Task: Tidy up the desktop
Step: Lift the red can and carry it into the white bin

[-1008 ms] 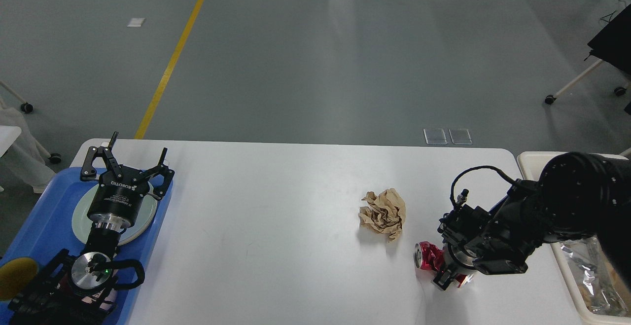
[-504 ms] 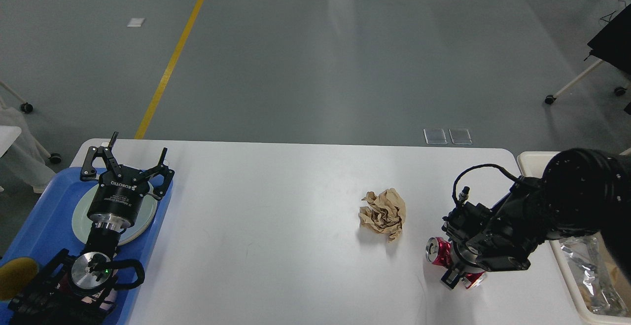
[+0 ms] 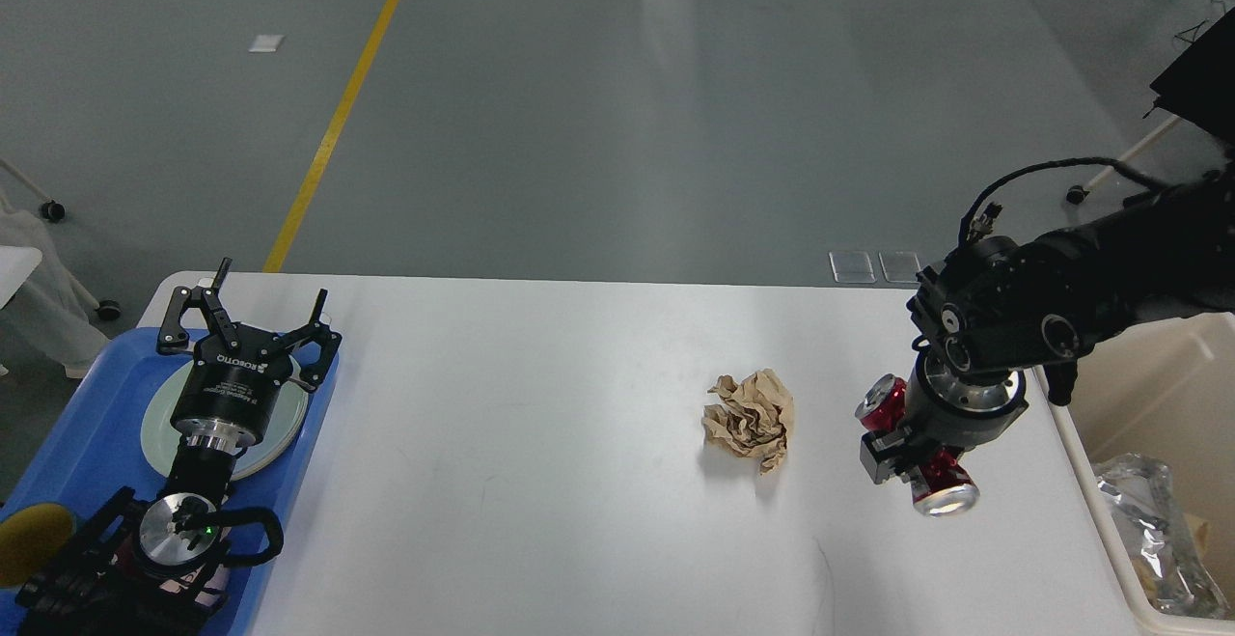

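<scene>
The white desktop [image 3: 540, 443] fills the lower half of the head view. A crumpled ball of brown paper [image 3: 751, 417] lies on it right of centre. My right gripper [image 3: 907, 453] is shut on a crushed red can [image 3: 941, 486], holding it lifted above the desktop near the right edge. The can's two ends stick out on either side of the gripper. My left gripper [image 3: 262, 313] is open with nothing between its fingers, hovering over the plate at the far left.
A blue tray [image 3: 92, 443] at the left edge holds a pale round plate [image 3: 280, 428] and a yellow object [image 3: 27, 539]. A cream-white bin [image 3: 1148, 443] with silver foil waste [image 3: 1148, 511] stands beside the desktop's right edge.
My right gripper has risen off the desktop with the red can, straight up. The left arm has not moved.
</scene>
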You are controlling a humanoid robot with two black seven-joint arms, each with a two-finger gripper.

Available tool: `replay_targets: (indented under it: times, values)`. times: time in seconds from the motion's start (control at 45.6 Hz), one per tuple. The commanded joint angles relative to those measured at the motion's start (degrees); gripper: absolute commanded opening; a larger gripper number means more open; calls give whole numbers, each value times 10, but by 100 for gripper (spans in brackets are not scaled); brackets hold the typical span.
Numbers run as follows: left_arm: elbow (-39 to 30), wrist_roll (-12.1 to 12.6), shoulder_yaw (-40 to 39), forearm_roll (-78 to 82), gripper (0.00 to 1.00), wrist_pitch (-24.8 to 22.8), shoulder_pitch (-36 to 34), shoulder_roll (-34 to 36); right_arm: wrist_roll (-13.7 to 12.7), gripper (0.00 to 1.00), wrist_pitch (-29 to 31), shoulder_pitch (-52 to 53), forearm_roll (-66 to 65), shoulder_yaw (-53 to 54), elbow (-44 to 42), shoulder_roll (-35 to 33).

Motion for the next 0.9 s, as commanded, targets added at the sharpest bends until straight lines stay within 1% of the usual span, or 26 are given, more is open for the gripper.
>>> replay_targets:
  times: [0.0,0.088,0.153,0.263,0.351,0.526,0.614,0.658,0.767,0.877]
  values:
    - [0,0,0,0,97,0,0,0,1,0,71,105,88,-10,37,-14]
    - [0,0,0,0,97,0,0,0,1,0,128,171,150,-35,42,-25]
    - [0,0,0,0,97,0,0,0,2,0,153,220,172,-57,54,-37]
    - [0,0,0,0,97,0,0,0,2,0,173,274,185,-86,78,-41]
    - [0,0,0,0,97,0,0,0,3,0,174,282,190,-99,81,-42]
    - [0,0,0,0,97,0,0,0,4,0,162,281,193,-129,74,-58]
    - [0,0,0,0,97,-1,0,0,4,0,136,274,200,-166,73,-68]
    - [0,0,0,0,97,0,0,0,4,0,110,262,202,-181,68,-91]
    - [0,0,0,0,97,0,0,0,1,0,72,209,201,-194,36,-151]
    - [0,0,0,0,97,0,0,0,1,0,65,125,197,-195,-41,-198]
